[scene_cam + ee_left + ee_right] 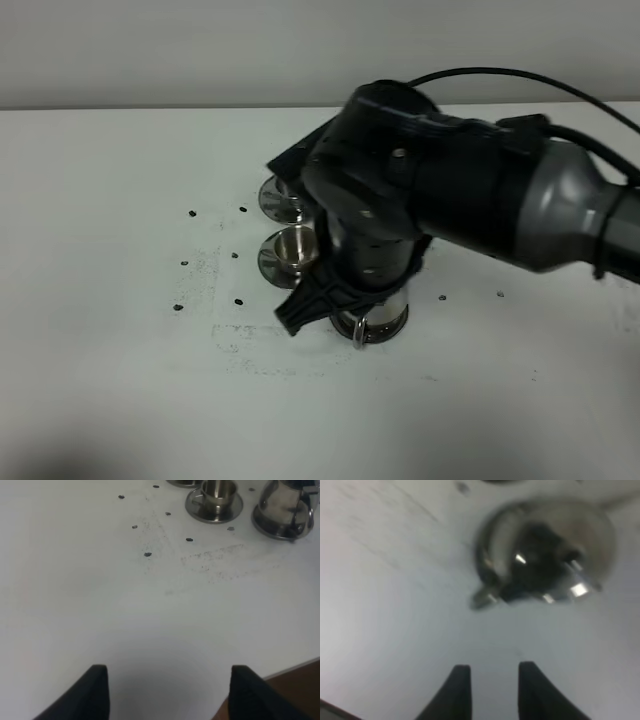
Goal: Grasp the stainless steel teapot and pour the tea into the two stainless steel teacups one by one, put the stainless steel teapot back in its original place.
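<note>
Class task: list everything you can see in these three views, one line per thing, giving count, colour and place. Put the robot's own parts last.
table: one, white, under everything.
dots: several, black, scattered on the table.
teacups: two, shiny steel, left of the teapot; the far one is mostly hidden by the arm.
saucers: two, steel, one under each cup.
teapot: one, shiny steel, standing on the tray.
tray: one, steel, under the teapot.
right arm: one, black and grey, over the teapot.
right gripper: black, slightly open, empty, beside the teapot.
left gripper: black, wide open, empty, over bare table.
</note>
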Robot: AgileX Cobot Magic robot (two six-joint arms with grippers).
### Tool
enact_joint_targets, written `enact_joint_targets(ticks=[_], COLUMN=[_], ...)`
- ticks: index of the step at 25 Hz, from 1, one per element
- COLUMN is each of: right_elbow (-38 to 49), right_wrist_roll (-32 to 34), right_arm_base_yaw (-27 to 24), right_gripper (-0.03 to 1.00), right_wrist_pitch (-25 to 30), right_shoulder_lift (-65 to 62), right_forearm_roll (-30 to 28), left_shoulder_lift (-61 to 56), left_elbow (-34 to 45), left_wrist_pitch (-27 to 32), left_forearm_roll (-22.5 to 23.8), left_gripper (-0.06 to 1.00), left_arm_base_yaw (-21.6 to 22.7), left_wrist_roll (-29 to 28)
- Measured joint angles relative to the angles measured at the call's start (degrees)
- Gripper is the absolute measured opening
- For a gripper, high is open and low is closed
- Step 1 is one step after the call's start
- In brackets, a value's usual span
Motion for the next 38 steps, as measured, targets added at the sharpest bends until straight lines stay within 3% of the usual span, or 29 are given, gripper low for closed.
enact_joint_targets(ticks=[3, 8, 11, 14, 19, 22, 38], right_elbow=[6.4, 13.5, 15.5, 16.3, 16.6, 16.6, 16.6], right_wrist_roll=[1.9, 4.2, 4.2, 5.1, 15.3, 15.9, 16.2], right_arm_base_yaw=[-2.1, -5.0, -5.3, -5.3, -7.8, -8.8, -9.4], right_gripper=[0.32, 0.48, 0.55, 0.57, 0.57, 0.56, 0.49], right_wrist_pitch=[-0.8, -10.4, -15.0, -17.3, -23.1, -26.7, -22.0], right_shoulder_lift=[-4.1, -6.9, -6.9, -6.9, -6.9, -6.2, 0.2], right_forearm_roll=[-0.9, -1.3, 2.8, 6.0, 12.7, 14.0, 10.0], left_shoulder_lift=[0.0, 0.0, 0.0, 0.0, 0.0, 0.0, 0.0], left_elbow=[0.0, 0.0, 0.0, 0.0, 0.0, 0.0, 0.0], left_wrist_pitch=[0.0, 0.0, 0.0, 0.0, 0.0, 0.0, 0.0], left_forearm_roll=[0.0, 0.0, 0.0, 0.0, 0.0, 0.0, 0.9], left_gripper=[0.52, 0.52, 0.52, 0.52, 0.52, 0.52, 0.52], left_arm_base_yaw=[0.0, 0.0, 0.0, 0.0, 0.0, 0.0, 0.0], left_wrist_roll=[0.0, 0.0, 0.0, 0.0, 0.0, 0.0, 0.0])
